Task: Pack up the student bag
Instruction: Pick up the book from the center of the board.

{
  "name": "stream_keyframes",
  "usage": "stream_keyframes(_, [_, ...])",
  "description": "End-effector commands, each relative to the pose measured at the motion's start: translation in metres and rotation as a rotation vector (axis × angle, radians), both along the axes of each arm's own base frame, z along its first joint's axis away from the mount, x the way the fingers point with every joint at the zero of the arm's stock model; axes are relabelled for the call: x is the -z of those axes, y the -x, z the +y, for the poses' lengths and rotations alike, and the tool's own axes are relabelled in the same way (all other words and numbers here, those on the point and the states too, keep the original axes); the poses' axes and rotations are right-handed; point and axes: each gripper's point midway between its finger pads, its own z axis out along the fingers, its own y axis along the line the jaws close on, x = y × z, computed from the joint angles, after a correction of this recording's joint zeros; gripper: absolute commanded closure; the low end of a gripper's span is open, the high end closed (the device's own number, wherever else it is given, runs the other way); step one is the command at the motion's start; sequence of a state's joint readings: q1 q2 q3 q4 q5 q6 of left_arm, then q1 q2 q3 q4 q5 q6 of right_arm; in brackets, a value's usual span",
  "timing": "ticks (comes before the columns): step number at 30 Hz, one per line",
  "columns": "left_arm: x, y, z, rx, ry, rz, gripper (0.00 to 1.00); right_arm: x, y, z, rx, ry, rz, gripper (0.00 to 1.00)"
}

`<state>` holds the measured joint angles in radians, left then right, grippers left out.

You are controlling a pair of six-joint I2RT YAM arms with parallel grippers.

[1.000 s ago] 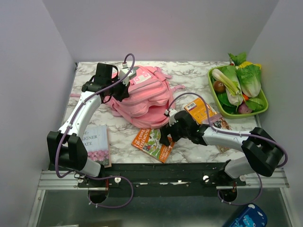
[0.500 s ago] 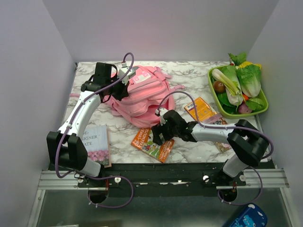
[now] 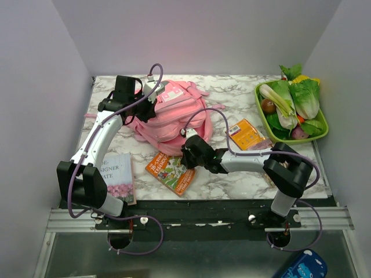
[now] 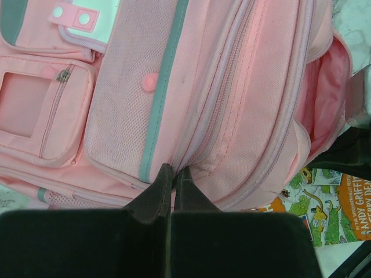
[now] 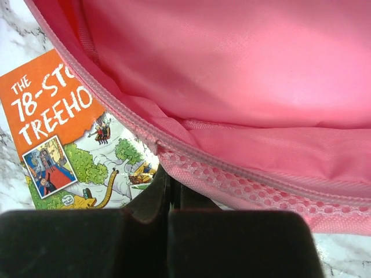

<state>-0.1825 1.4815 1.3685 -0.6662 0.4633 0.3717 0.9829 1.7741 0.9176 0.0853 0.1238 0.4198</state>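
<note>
Left pincer (image 4: pixel 171 169), right pincer (image 5: pixel 170 174), both closed, the left at the student bag (image 3: pixel 174 117), the right on the treehouse book

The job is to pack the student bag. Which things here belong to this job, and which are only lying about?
For the job: student bag; likely also the treehouse book, flowered book and small orange book.
Only lying about: green tray of vegetables; blue pouch, off the table.
</note>
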Motion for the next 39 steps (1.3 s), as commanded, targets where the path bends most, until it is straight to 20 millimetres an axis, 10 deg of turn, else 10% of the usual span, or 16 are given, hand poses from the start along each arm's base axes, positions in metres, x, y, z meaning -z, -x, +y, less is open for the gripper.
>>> stream_keyframes(1, [-0.033, -0.018, 0.011, -0.055, -0.003, -0.103, 1.0, 0.103, 0.056, -0.115, 0.05, 0.48, 0.2, 0.99])
stream_keyframes(5, [-0.036, -0.021, 0.014, -0.067, -0.006, -0.115, 1.0, 0.087, 0.066, -0.099, 0.001, 0.357, 0.215, 0.99])
stream_keyframes(10, [-0.032, -0.022, 0.014, -0.068, -0.005, -0.106, 1.0, -0.004, 0.085, -0.039, -0.236, -0.013, 0.155, 0.99])
stream_keyframes(17, [-0.035, -0.02, 0.012, -0.065, 0.009, -0.107, 1.0, -0.125, 0.087, -0.015, -0.331, -0.286, -0.002, 0.99])
stream_keyframes(27, [-0.036, -0.016, 0.012, -0.065, 0.014, -0.111, 1.0, -0.214, 0.023, -0.069, -0.086, -0.466, -0.143, 0.99])
stream_keyframes(32, [-0.035, -0.012, 0.011, -0.059, 0.018, -0.106, 1.0, -0.29, 0.016, -0.083, -0.099, -0.592, -0.258, 0.99])
stream_keyframes(39, [-0.037, -0.011, 0.009, -0.055, 0.029, -0.105, 1.0, -0.329, 0.013, -0.113, -0.026, -0.603, -0.311, 0.99])
